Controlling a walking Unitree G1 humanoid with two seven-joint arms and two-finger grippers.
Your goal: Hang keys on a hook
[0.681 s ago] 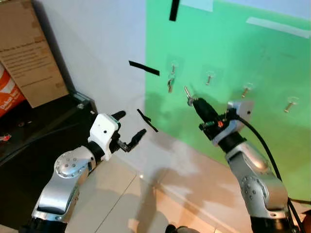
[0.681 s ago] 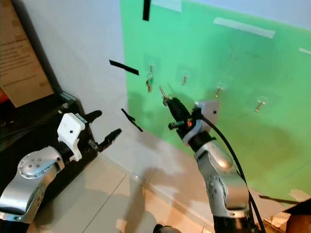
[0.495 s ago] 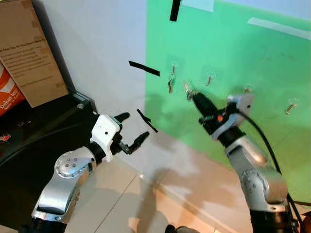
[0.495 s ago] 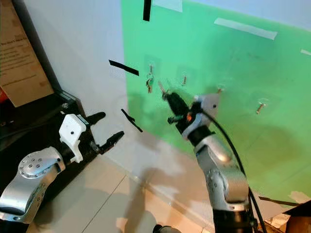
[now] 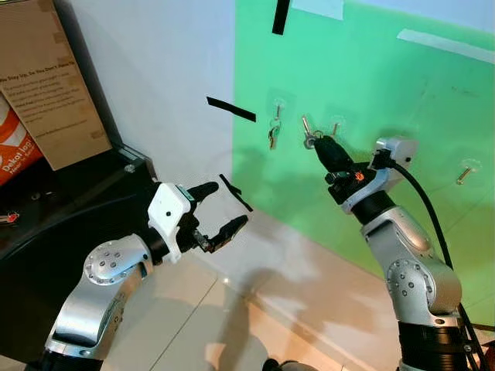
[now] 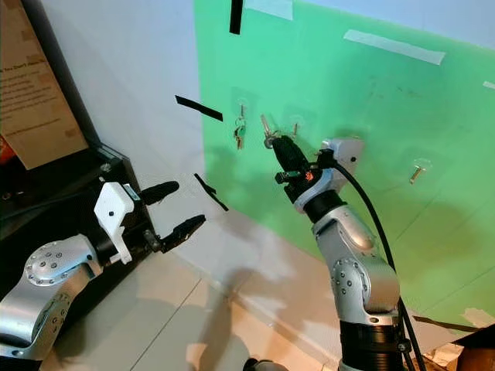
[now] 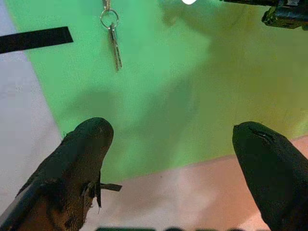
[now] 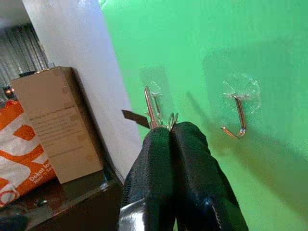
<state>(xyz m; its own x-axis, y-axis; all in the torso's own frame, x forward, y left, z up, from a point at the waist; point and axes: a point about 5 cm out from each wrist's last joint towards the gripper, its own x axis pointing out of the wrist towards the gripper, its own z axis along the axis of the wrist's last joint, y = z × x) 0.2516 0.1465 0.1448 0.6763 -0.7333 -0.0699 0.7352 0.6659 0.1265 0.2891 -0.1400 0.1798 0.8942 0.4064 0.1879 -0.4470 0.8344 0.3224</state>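
The right gripper (image 8: 171, 132) is covering most of the keys (image 8: 153, 109), leaving only a blade and a bit of ring poking out. The cardboard box (image 5: 48, 85) is running off the upper left of the frame. The hook (image 5: 465, 171) at far right is looking too small to read.
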